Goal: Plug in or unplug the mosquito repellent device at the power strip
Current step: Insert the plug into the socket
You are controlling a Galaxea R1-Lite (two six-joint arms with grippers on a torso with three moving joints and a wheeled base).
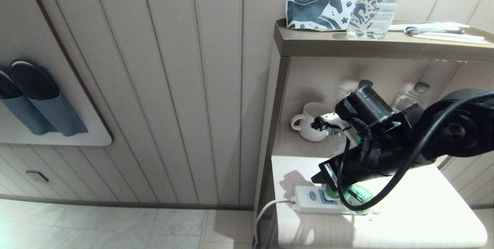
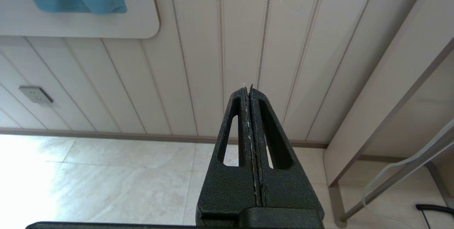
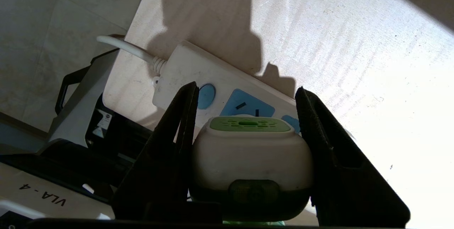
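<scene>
On the pale side table lies the white power strip, its blue button at the end where the white cord leaves. My right gripper reaches down over the strip and is shut on the mosquito repellent device, a finger pressed on each side of its white body. The device's green bottle shows under my wrist, above the strip's end away from the cord. Its prongs are hidden, so whether they sit in a socket cannot be told. My left gripper hangs shut and empty over the floor, away from the table.
Behind the table is a shelf recess with a white mug and water bottles. On top of the shelf stand a horse-print pouch and another clear bottle. The strip lies near the table's left edge; the cord drops to the floor.
</scene>
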